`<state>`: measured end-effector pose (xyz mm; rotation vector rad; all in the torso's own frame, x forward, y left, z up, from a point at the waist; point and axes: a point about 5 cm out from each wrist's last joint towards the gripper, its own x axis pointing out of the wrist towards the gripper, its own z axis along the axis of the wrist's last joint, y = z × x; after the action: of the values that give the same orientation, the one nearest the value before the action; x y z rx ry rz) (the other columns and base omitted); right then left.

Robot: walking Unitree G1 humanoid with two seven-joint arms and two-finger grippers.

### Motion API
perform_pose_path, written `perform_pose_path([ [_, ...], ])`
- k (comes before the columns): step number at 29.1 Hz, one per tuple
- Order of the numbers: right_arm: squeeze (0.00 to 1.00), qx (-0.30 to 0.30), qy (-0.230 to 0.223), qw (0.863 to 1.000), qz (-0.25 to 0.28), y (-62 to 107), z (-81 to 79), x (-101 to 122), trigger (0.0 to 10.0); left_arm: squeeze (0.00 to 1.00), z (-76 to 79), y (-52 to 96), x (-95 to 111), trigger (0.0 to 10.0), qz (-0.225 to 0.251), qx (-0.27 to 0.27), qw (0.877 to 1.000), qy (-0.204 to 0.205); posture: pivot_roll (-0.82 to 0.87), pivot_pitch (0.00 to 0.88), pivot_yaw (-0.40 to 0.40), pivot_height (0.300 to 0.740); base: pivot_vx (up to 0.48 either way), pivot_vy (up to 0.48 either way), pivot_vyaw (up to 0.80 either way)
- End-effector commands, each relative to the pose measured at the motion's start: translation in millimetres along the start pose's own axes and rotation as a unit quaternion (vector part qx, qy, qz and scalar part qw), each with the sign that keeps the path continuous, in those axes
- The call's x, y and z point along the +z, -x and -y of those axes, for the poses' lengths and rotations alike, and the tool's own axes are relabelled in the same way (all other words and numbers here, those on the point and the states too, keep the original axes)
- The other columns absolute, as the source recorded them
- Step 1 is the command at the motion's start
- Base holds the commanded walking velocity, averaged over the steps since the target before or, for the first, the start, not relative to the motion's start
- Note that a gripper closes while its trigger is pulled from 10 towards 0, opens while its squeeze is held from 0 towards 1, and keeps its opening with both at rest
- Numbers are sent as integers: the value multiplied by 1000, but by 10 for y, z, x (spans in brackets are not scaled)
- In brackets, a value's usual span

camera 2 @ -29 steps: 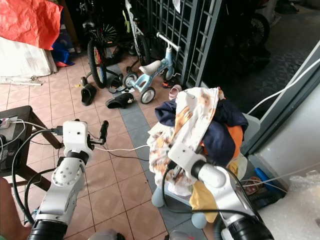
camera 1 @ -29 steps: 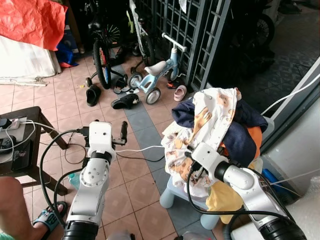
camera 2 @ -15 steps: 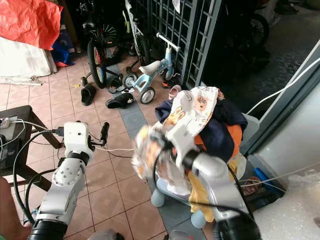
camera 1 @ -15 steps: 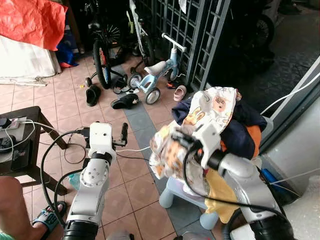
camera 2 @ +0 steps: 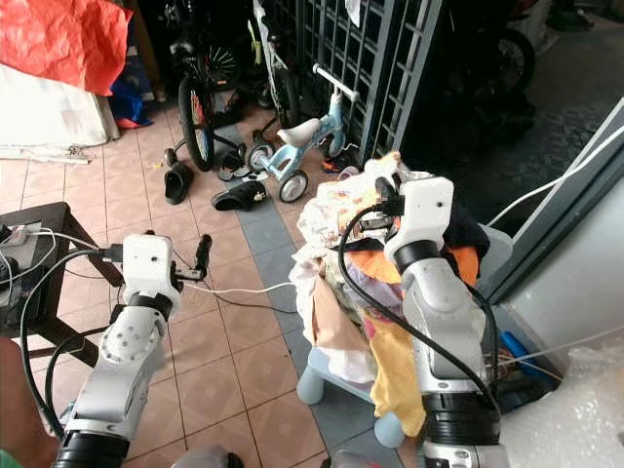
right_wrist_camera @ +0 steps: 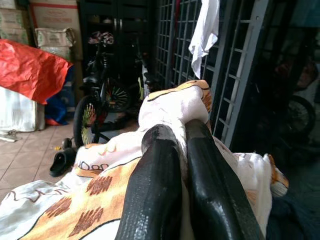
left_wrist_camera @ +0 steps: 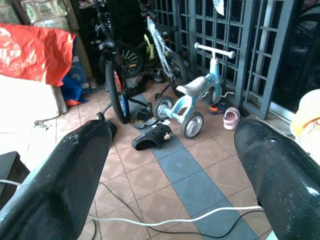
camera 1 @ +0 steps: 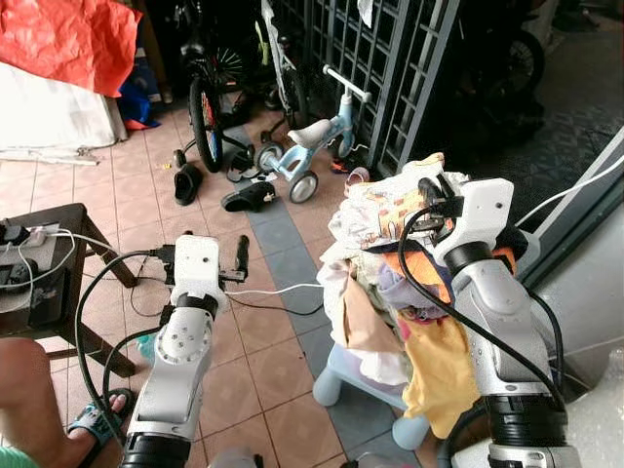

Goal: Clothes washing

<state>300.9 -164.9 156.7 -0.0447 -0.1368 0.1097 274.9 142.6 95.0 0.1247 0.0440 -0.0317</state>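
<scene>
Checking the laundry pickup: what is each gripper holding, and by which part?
The right gripper pinches a bunched fold of the printed white cloth atop the laundry pile. The left gripper is open, holding nothing.

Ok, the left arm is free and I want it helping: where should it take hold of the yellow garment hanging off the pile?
Judging by its pose, take the yellow garment at its free-hanging lower part, coming in level from the robot's left. The left gripper is open; the right gripper holds the printed cloth above.
</scene>
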Motion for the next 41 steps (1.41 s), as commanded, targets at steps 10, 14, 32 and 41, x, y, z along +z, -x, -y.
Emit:
perform_pose_path([
  [10, 0, -14, 7, 1000, -3, -17, 32, -8, 10000, 0, 50, -26, 19, 10000, -5, -6, 1000, -5, -41, 0, 22, 740, -247, 0, -394],
  [14, 0, -14, 10, 1000, -5, -11, 61, -15, 10000, 0, 40, -23, 11, 10000, -8, -3, 1000, -4, -39, 0, 18, 740, -248, 0, 0],
  [32, 0, -13, 13, 1000, -5, -31, 32, -10, 10000, 0, 44, -34, 3, 10000, -13, -3, 1000, -3, -39, 0, 16, 740, -206, 0, 0],
  [41, 0, -13, 13, 1000, -4, -63, 22, -1, 10000, 0, 47, -44, 5, 10000, -11, -5, 1000, -6, -36, 0, 13, 740, 0, 0, -672],
])
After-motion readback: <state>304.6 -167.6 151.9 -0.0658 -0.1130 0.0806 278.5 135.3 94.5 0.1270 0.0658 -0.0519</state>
